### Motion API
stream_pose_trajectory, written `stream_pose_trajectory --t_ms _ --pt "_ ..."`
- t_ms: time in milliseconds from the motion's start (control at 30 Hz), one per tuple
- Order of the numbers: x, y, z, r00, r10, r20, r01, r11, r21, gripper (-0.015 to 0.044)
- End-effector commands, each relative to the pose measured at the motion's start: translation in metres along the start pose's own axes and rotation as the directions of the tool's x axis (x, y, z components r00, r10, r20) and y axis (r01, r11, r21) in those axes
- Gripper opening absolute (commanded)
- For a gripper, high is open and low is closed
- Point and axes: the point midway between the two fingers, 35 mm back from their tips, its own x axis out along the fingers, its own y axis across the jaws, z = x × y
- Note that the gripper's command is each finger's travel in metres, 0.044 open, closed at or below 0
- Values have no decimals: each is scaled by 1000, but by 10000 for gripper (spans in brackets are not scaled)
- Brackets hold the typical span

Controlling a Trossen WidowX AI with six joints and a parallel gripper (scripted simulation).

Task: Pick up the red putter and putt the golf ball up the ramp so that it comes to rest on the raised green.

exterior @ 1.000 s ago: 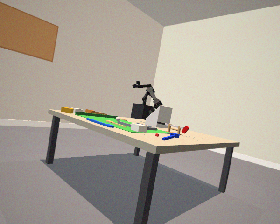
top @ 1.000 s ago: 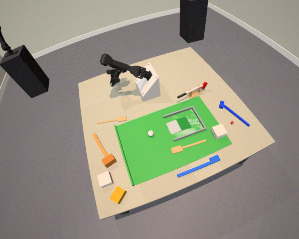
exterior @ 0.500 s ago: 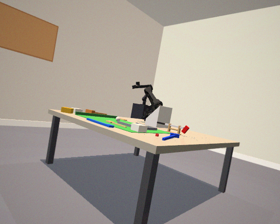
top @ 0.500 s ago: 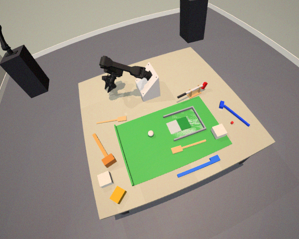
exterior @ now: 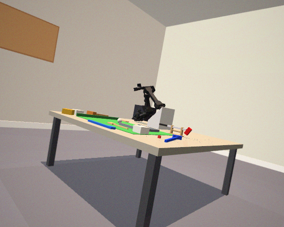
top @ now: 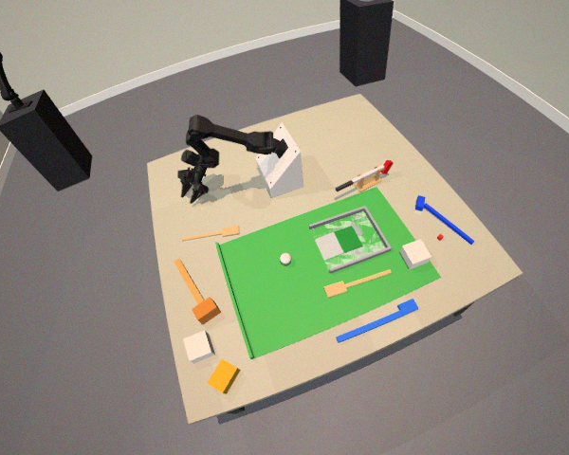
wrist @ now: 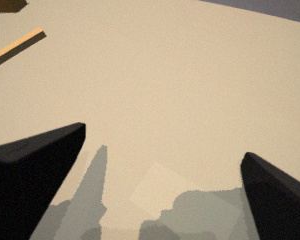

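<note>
- Top: claw [top: 189,199] [wrist: 165,145] left of centre, spread wide, nothing held. Red putter [top: 372,173] [exterior: 179,127] right of centre, on its wooden stand [top: 368,184] [exterior: 176,131], presumably propped for easy grabbing. One ball [top: 285,258] [exterior: 119,120], two white blocks.
- Exterior: putter right of centre, head over the tabletop.
- Wrist: two fingers, tabletop [top: 319,118] [exterior: 210,141] [wrist: 165,85] between.
</note>
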Motion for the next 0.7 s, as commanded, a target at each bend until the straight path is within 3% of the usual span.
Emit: stream_pose_trajectory --t_ms 0,333,667 --pt "41 37 24 994 94 47 -92 995 -43 440" --pt "107 140 48 953 293 79 -292 956 -15 440" --pt "141 266 63 871 487 69 -491 869 56 440"
